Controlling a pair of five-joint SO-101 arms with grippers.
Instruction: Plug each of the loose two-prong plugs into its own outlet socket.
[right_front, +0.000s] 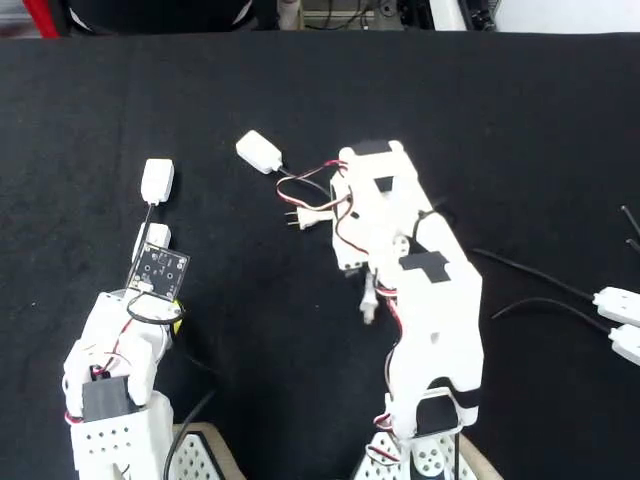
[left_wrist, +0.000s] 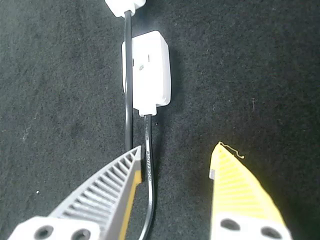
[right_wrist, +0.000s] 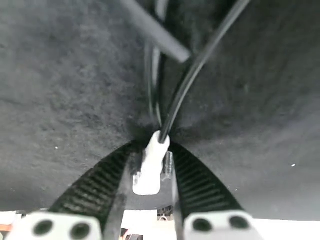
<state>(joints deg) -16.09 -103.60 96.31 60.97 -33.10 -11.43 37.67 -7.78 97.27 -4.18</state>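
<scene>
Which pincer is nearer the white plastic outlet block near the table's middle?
Neither. The right pincer, shut on a white two-prong plug, is about as far from the white outlet block as the left pincer is.

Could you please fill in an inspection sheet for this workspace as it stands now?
Surface: black cloth table, flat.
Job's things: white socket ahead of the left tool; second socket mid-table; white plug in the right tool.
Clutter: nothing seen.
Tools: left tool open, facing the socket; right tool shut on the plug.
Cables: black cable alongside the socket; black cables lead to two white connectors at the table's edge.
Surroundings: gear beyond the far edge, too cropped to identify.
</scene>
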